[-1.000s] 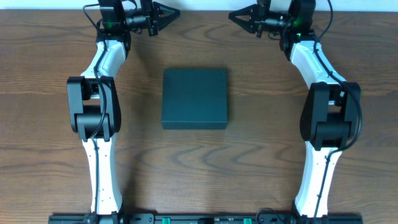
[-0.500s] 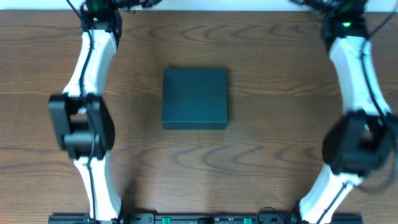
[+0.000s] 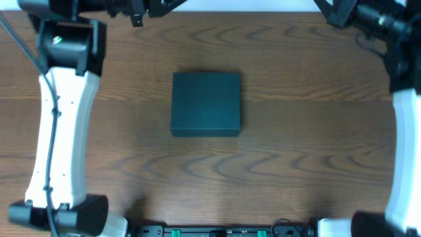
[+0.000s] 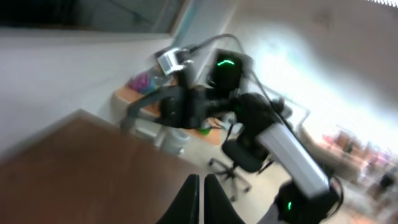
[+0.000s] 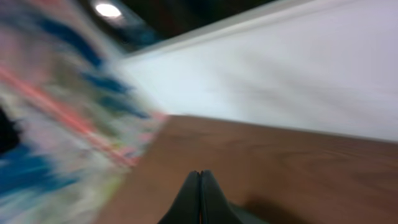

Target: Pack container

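The container (image 3: 206,104), a dark teal square box with its lid down, sits flat at the middle of the wooden table (image 3: 296,158). My left gripper (image 3: 160,5) is at the far edge, top left, well away from the box. In the left wrist view its black fingers (image 4: 200,190) are pressed together and empty, pointing over the table's far side. My right gripper (image 3: 330,9) is at the far edge, top right. In the right wrist view it (image 5: 199,183) is shut and empty above bare wood. The box's edge shows at the bottom of the right wrist view.
The left wrist view shows my other arm (image 4: 273,134) across the table, with an office chair (image 4: 239,158) and a desk beyond. The right wrist view is blurred, with a white wall (image 5: 298,68) behind the table edge. No packets show.
Both arms have risen and swung outward, with their elbows now at the bottom corners of the overhead view. The grippers stay near the far edge. The box has not moved.
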Controlling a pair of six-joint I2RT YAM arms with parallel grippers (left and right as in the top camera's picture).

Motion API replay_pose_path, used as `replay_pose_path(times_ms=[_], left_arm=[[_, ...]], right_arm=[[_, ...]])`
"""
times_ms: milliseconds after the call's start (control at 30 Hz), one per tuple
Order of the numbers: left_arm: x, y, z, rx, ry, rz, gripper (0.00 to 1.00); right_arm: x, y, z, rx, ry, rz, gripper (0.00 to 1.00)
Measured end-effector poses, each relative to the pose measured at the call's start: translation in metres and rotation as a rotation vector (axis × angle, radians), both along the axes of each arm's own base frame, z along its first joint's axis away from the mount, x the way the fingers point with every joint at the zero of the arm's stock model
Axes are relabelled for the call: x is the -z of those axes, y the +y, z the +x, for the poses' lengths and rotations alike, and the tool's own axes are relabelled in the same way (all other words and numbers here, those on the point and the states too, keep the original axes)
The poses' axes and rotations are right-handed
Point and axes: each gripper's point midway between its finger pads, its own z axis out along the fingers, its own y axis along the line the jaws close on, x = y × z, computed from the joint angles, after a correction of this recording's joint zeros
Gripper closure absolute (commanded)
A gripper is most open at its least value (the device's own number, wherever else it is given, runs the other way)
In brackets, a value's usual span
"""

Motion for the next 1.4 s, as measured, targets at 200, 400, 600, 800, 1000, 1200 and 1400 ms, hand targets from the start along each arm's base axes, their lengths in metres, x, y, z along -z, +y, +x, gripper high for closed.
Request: replay_pose_path(times_ms=[200,400,600,800,1000,1200,1400], left_arm=[[0.084,0.028,0.018,-0.447,0.181,0.254,0.94],[0.044,0.051,-0.028,-0.794,-0.223,0.437,0.94],[0.012,0.118,-0.105,-1.112,-0.468,0.356,0.94],[0.068,0.139,-0.131,-1.187,-0.488,0.359,0.21],[0.087,0.147,-0.134,-1.220,-0.468,0.393,0.05],[0.145,0.149,-0.136,-1.151,-0.319,0.588,0.05],[0.216,0.157,-0.161,-1.036,-0.124,0.830,0.05]], right_arm=[[-0.054,-0.006,-0.076,0.173,-0.260,-0.224,0.95],[-0.069,-0.022,-0.124,0.283,-0.461,-0.280,0.98],[-0.011,-0.029,-0.110,0.324,-0.424,-0.302,0.98],[0.016,-0.036,-0.120,0.363,-0.298,-0.241,0.07],[0.073,-0.037,-0.126,0.345,-0.040,-0.260,0.01],[0.140,-0.039,-0.152,0.311,0.262,-0.317,0.01],[0.176,-0.041,-0.183,0.282,0.459,-0.357,0.01]])
